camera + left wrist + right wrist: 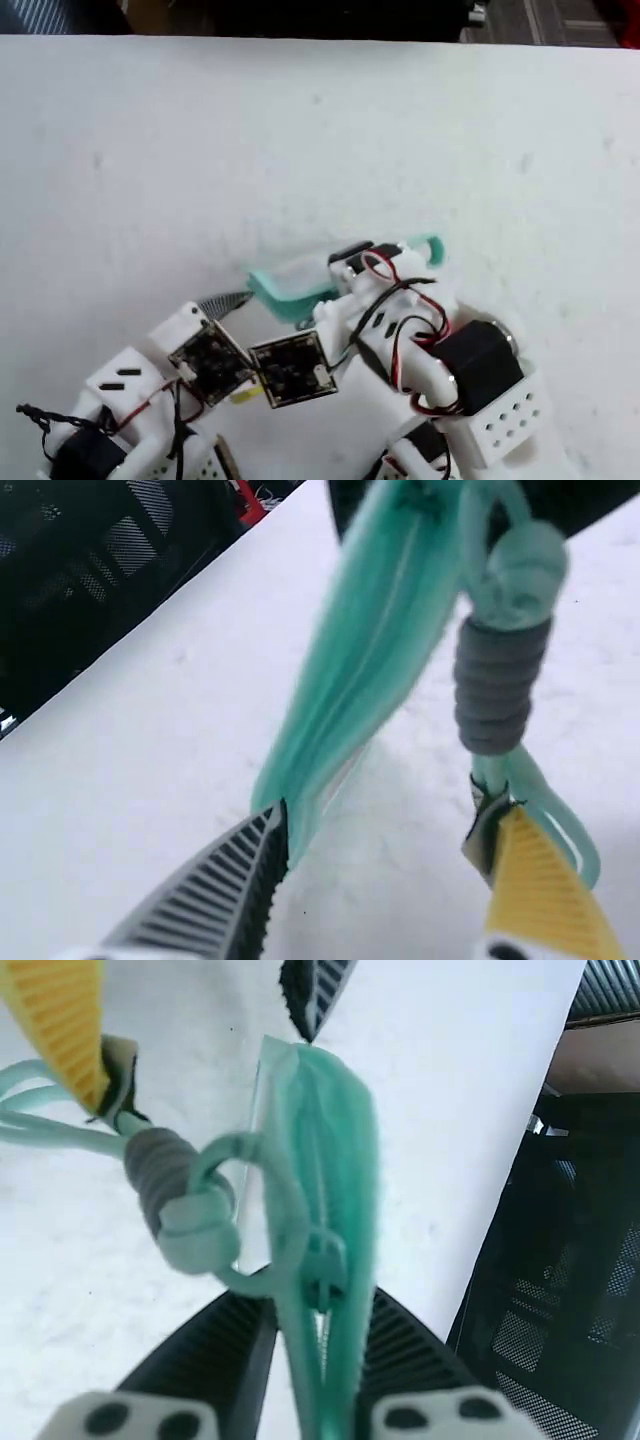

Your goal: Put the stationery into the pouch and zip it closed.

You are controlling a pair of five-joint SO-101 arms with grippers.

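- Left gripper [390, 820]: fingers spread apart, nothing clamped between them. The dark ribbed finger [225, 885] touches the pouch's lower edge. The yellow finger [545, 895] sits against the loop end of the pull cord [495, 685].
- Pull cord: teal, with a grey wrapped section and a knot above it. It hangs just beside the pouch.
- Right gripper [320, 1310]: both dark fingers pressed shut on the pouch, one on each face, close to the zip slider [325, 1260].
- Pouch [290, 280]: teal, held on edge between the two grippers, just in front of the arms (its contents cannot be made out). In the high view one end pokes out beyond the right arm's wrist.
- Table [200, 150]: white, stretching beyond the pouch to a dark strip at the far edge.
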